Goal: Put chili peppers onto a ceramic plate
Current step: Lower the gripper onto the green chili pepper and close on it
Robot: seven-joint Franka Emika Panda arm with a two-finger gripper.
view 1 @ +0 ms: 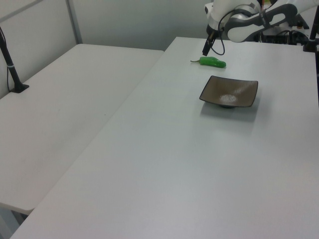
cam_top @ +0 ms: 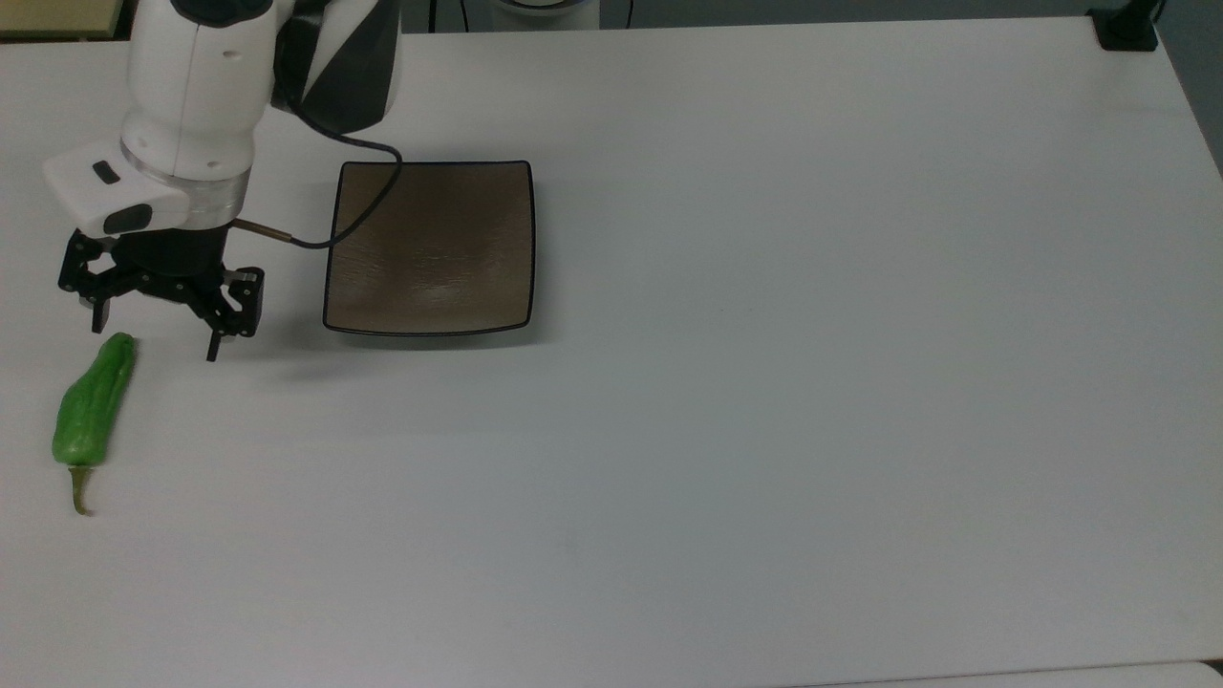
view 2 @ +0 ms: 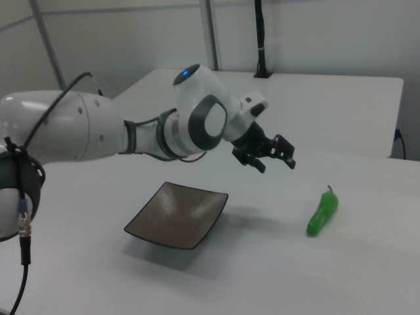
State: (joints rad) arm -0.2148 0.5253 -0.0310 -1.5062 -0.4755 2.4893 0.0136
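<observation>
A bright green chili pepper (cam_top: 93,401) with an olive stem lies on the white table at the top view's far left, and it appears again as a pepper (view 1: 213,61) in the left view and a pepper (view 2: 322,212) in the right view. The square brown ceramic plate (cam_top: 430,248) sits empty to its upper right; the plate (view 1: 230,91) and plate (view 2: 177,213) are bare too. My gripper (cam_top: 155,334) hangs open just above the pepper's blunt end in the top view, holding nothing. In the right view the gripper (view 2: 277,165) is raised above the table, between plate and pepper.
The white table (cam_top: 764,382) stretches wide to the top view's right. A black cable (cam_top: 354,191) from the wrist loops over the plate's corner. A black clamp (cam_top: 1127,29) sits at the far right corner. A second table (view 1: 60,114) stands alongside in the left view.
</observation>
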